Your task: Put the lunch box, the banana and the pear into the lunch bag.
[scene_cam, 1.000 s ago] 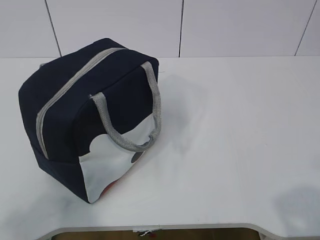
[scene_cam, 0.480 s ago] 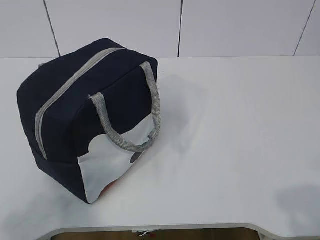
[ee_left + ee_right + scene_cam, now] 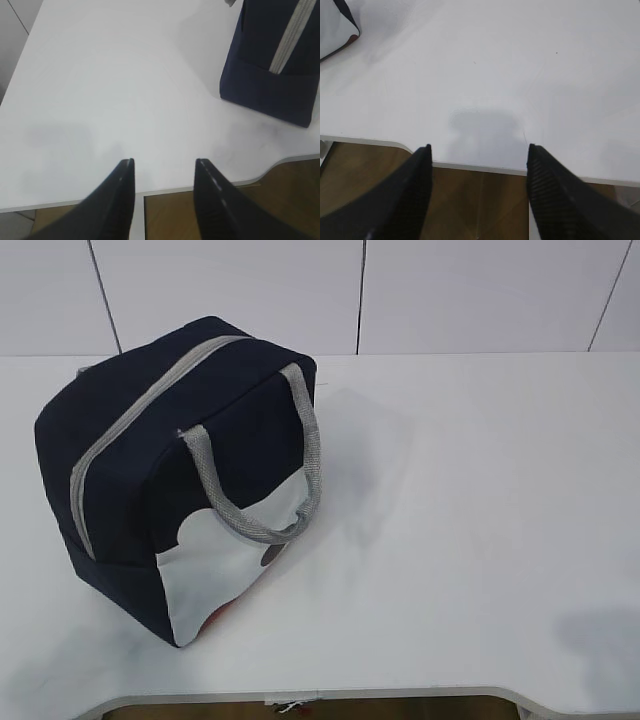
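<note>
Though empty, both fingers point(image 3: 125, 172) point(image 3: 422, 160) spread wide.

The lunch bag point(image 3: 170, 480) stands upright on the left half of the white counter point(image 3: 470, 520). Its grey zipper point(image 3: 140, 420) runs closed across the navy top. One grey webbing handle point(image 3: 270, 470) hangs over the near side, above the white side panel point(image 3: 215, 575). A tiled white wall point(image 3: 400, 290) stands behind the counter.
</note>
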Controlling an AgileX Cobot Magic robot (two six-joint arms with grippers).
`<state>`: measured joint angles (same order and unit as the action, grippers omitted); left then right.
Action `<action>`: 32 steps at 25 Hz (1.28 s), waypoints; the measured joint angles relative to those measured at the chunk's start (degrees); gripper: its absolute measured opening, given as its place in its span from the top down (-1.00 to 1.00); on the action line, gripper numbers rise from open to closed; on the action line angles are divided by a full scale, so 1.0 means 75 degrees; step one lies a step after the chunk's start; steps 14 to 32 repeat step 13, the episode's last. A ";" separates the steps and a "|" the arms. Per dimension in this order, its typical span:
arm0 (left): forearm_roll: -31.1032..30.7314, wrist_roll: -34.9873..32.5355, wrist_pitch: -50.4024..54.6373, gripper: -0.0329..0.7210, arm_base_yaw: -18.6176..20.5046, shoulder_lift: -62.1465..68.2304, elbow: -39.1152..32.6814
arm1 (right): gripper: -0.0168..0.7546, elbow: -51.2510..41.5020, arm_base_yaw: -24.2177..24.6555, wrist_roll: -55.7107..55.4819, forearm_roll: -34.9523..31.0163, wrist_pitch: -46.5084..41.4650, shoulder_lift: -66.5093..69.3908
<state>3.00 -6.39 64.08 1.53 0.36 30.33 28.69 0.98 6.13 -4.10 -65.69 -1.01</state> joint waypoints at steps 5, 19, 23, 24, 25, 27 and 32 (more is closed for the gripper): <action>0.0000 0.0000 0.0000 0.12 0.0000 0.0000 0.0000 | -0.28 0.0000 0.0000 0.0000 0.0000 0.0032 0.0000; 0.0000 0.0000 0.0000 0.12 0.0000 0.0000 0.0000 | -0.28 0.0000 0.0000 0.0000 0.0000 0.0032 0.0000; 0.0000 0.0000 0.0000 0.12 0.0000 0.0000 0.0000 | -0.28 0.0000 0.0000 0.0000 0.0000 0.0032 0.0000; 0.0000 0.0000 0.0000 0.12 0.0000 0.0000 0.0000 | -0.28 0.0000 0.0000 0.0000 0.0000 0.0032 0.0000; 0.0000 0.0000 0.0000 0.12 0.0000 0.0000 0.0000 | -0.28 0.0000 0.0000 0.0000 0.0000 0.0032 0.0000; 0.0000 0.0000 0.0000 0.12 0.0000 0.0000 0.0000 | -0.28 0.0000 0.0000 0.0000 0.0000 0.0032 0.0000; 0.0000 0.0000 0.0000 0.12 0.0000 0.0000 0.0000 | -0.28 0.0000 0.0000 0.0000 0.0000 0.0032 0.0000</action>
